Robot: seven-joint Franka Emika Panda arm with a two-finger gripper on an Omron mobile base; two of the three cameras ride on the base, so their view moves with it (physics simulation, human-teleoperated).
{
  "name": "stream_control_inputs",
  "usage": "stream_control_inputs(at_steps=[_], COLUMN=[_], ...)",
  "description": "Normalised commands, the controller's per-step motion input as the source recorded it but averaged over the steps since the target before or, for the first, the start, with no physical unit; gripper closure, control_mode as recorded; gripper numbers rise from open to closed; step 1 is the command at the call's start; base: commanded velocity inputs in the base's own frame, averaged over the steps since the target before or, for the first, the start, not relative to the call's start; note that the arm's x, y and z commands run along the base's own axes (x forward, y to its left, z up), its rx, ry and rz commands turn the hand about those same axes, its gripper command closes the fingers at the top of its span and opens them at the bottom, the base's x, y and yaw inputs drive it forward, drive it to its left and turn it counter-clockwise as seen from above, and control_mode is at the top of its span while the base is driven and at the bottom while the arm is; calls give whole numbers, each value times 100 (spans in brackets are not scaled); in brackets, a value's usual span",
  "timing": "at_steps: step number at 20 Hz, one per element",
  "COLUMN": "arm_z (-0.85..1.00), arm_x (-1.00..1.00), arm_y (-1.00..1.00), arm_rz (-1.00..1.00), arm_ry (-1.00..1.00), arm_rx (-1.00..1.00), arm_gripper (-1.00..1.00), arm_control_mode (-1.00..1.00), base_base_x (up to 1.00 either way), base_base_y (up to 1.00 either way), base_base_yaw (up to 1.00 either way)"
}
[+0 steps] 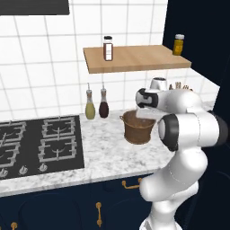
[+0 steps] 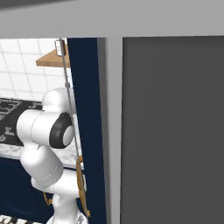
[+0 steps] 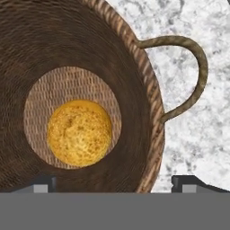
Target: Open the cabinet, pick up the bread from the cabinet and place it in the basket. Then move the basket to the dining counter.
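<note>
In the left base view the white arm's wrist covers the far rim of the round brown woven basket [image 1: 137, 129], so the gripper itself is hidden there. The hand view shows its two dark fingertips [image 3: 45, 183] set wide apart — released, grasping nothing. The small round golden-orange bread [image 3: 79, 133] lies on the basket's floor, surface pitted — the basket stands on the marble bench [image 1: 103, 152].
</note>
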Motion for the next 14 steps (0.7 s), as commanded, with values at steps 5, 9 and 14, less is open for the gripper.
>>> stream_control_inputs(at_steps=[5, 9, 14], arm_z=[-26, -23, -20], arm_x=[0, 0, 0], arm_y=[0, 0, 0], arm_rz=[0, 0, 0], arm_ry=[-5, -7, -7], arm_rx=[0, 0, 0], arm_gripper=[-100, -100, 100], arm_control_mode=[-100, -100, -100], base_base_x=[0, 0, 0], base_base_y=[0, 0, 0], base_base_yaw=[0, 0, 0])
